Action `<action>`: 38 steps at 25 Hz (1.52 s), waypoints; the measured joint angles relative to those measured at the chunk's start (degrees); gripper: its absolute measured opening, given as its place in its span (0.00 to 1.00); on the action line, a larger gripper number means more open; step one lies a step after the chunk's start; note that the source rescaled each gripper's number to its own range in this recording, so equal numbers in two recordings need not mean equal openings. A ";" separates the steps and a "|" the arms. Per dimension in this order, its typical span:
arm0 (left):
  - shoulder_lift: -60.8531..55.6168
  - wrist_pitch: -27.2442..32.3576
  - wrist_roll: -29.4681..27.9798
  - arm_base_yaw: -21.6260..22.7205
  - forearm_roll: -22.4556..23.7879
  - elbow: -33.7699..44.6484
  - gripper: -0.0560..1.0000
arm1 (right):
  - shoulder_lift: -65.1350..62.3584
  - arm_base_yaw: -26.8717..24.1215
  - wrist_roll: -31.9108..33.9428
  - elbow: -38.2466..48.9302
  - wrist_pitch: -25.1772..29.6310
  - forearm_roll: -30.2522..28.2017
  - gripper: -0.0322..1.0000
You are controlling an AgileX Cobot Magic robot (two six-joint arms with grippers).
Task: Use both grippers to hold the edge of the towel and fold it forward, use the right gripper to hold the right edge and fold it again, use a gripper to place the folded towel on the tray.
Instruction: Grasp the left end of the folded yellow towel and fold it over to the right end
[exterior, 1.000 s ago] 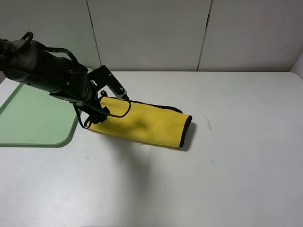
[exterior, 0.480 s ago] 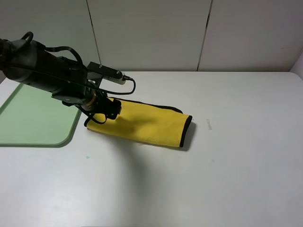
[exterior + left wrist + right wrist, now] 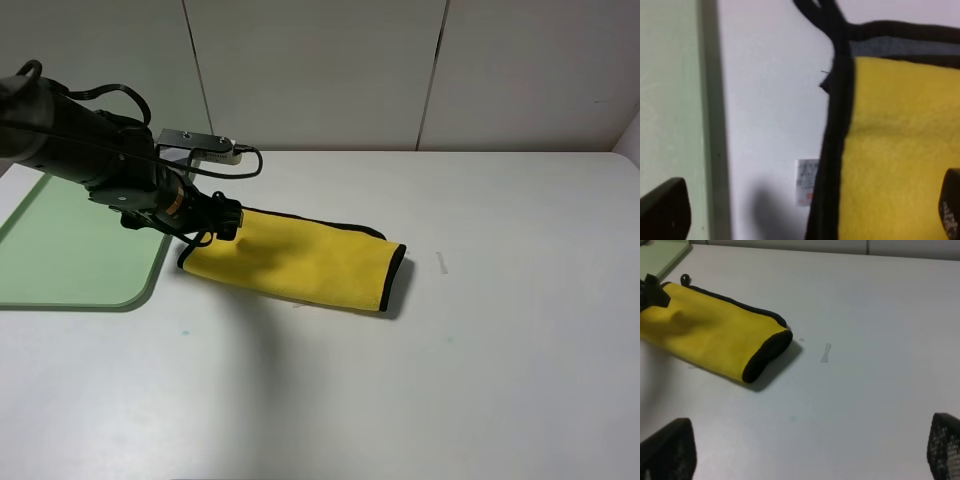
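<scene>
The yellow towel (image 3: 300, 260) lies folded into a long band on the white table, its black-trimmed right end (image 3: 393, 277) rounded over. My left gripper (image 3: 215, 222) hangs over the towel's left end, beside the tray (image 3: 70, 245). In the left wrist view the left gripper (image 3: 805, 210) is open, its fingertips (image 3: 662, 212) far apart on either side of the towel's black edge (image 3: 835, 150). The tray (image 3: 670, 100) lies just beyond. The right gripper (image 3: 810, 450) is open over bare table, well short of the towel (image 3: 715, 335); the exterior view does not show it.
A small white label (image 3: 807, 182) sticks out from under the towel's edge. The black corner loop (image 3: 685, 278) lies at the towel's far left end. A faint mark (image 3: 826, 352) sits on the table right of the towel. A grey panelled wall stands behind the table.
The left wrist has turned, bringing its camera block from beside the towel up to the top. The gripper has settled lower over the towel's left end. The towel has not moved.
</scene>
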 joint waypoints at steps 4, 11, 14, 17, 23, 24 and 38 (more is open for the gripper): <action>1.34 -3.83 0.55 1.63 -0.05 0.10 1.00 | 0.00 0.00 0.00 0.00 0.00 0.00 1.00; 4.43 -7.32 0.80 1.63 1.86 -0.07 1.00 | 0.00 0.00 0.00 0.00 0.00 0.00 1.00; 4.54 -7.52 1.00 1.63 2.23 -0.19 1.00 | 0.00 0.00 0.00 0.00 0.00 0.00 1.00; 4.54 -7.15 2.24 1.63 2.42 -0.37 1.00 | 0.00 0.00 0.00 0.00 0.00 0.00 1.00; 4.54 -6.72 2.45 1.63 2.66 -0.37 1.00 | 0.00 0.00 0.00 0.00 0.00 0.05 1.00; 4.54 -6.72 2.45 1.63 2.66 -0.37 1.00 | 0.00 0.00 0.00 0.00 0.00 0.05 1.00; 4.54 -6.84 2.45 1.63 2.66 -0.01 0.48 | 0.00 0.00 0.00 0.00 0.00 0.15 1.00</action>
